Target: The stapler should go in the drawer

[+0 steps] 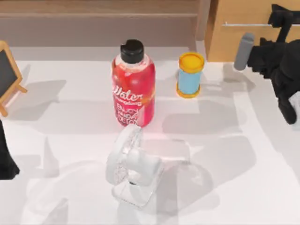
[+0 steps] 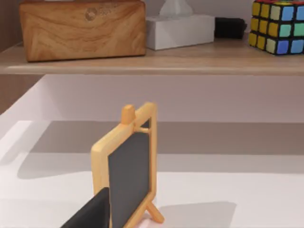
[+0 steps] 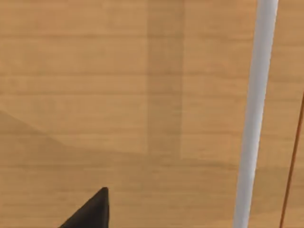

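Light tan wood forms the front of the drawer (image 1: 239, 33), set at the far right of the table (image 1: 234, 187) in the top view, with its thin silver bar handle (image 1: 243, 24) running across the panel. The front sits flush; no white interior is exposed. In the right wrist view the same wood panel (image 3: 118, 95) is seen close up, the handle (image 3: 254, 118) crossing it as a pale bar.

The right gripper (image 1: 280, 16) is held up against the drawer front at the end of the handle, the right arm bent at the table's right edge, a grey cylindrical segment near the drawer's lower edge. One dark fingertip (image 3: 92, 211) shows in the wrist view, apart from the handle; whether the fingers are apart or together cannot be told.

The stapler cannot be identified.

Elsewhere on the table: a yellow-capped blue jar (image 1: 190, 75), a red bottle (image 1: 133, 84) with a black cap, a white desk fan (image 1: 131, 164), and a small wood-framed chalkboard (image 1: 7, 75) at the left edge.

The left arm rests at the left edge; a dark fingertip (image 2: 90, 213) lies beside the chalkboard (image 2: 128, 171); finger state cannot be told.
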Controlling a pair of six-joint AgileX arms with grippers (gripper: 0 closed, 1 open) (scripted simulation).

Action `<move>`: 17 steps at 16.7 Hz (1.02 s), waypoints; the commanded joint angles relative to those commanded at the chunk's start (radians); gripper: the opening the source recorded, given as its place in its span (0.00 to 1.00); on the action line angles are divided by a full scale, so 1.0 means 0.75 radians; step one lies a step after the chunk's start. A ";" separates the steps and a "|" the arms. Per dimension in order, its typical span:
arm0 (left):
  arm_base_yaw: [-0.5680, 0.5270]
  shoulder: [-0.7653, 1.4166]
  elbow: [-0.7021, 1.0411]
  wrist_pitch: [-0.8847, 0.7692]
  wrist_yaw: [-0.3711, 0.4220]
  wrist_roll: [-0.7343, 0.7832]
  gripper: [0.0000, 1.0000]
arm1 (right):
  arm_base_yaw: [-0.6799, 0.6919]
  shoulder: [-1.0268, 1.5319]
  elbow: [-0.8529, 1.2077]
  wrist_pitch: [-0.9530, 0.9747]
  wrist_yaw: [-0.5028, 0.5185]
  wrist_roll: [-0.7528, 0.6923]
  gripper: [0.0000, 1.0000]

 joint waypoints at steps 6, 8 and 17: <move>0.000 0.000 0.000 0.000 0.000 0.000 1.00 | -0.003 0.016 0.034 -0.019 -0.002 0.000 0.92; 0.000 0.000 0.000 0.000 0.000 0.000 1.00 | -0.003 0.016 0.034 -0.019 -0.002 0.000 0.77; 0.000 0.000 0.000 0.000 0.000 0.000 1.00 | -0.003 0.016 0.034 -0.019 -0.002 0.000 0.10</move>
